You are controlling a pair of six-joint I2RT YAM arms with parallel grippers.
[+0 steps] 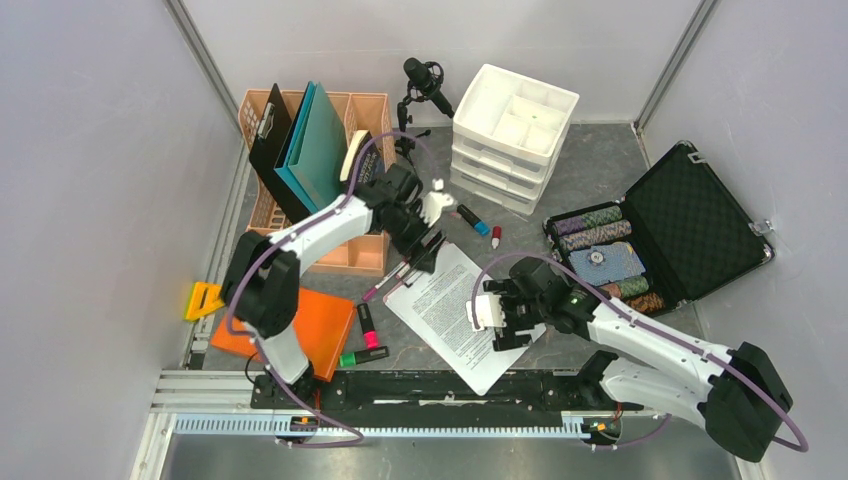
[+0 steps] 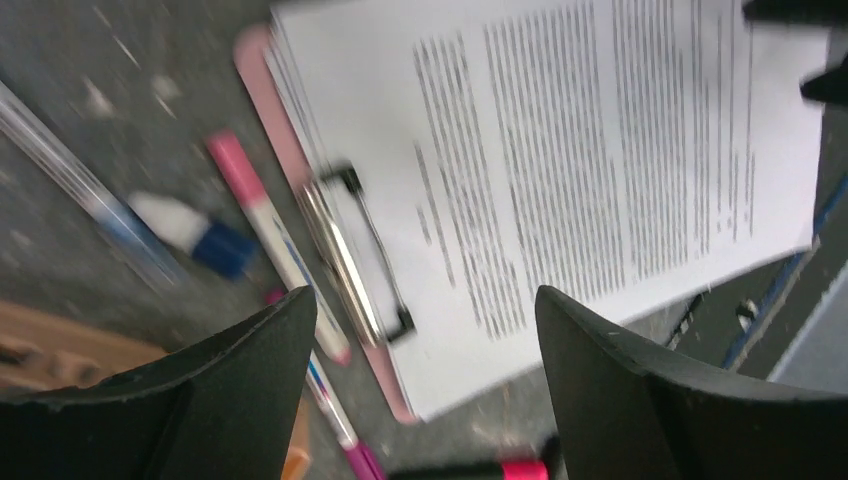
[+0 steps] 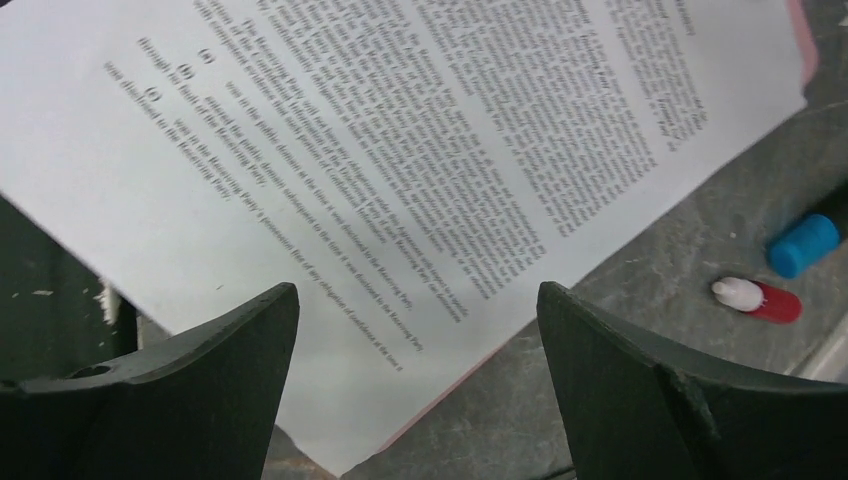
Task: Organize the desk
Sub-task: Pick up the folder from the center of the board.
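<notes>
The desk (image 1: 590,170) is a dark grey stone-patterned top strewn with items. A pink clipboard with a printed sheet (image 1: 450,310) lies at its middle. My left gripper (image 1: 428,248) hovers open over the clip end; in the left wrist view the metal clip (image 2: 355,250) and the sheet (image 2: 600,150) sit between and beyond its open gripper (image 2: 425,300), with nothing held. My right gripper (image 1: 503,325) hangs open over the sheet's right edge; its wrist view shows the paper (image 3: 400,130) under the empty gripper (image 3: 418,295).
Pink pens (image 1: 385,285), a pink highlighter (image 1: 367,318) and a green one (image 1: 363,355) lie by an orange folder (image 1: 300,330). A blue-capped marker (image 1: 475,220) and a red-capped tube (image 1: 495,237) lie behind the clipboard. Behind stand a peach crate (image 1: 365,110), white drawers (image 1: 515,135), a microphone (image 1: 425,80) and an open black case (image 1: 690,220).
</notes>
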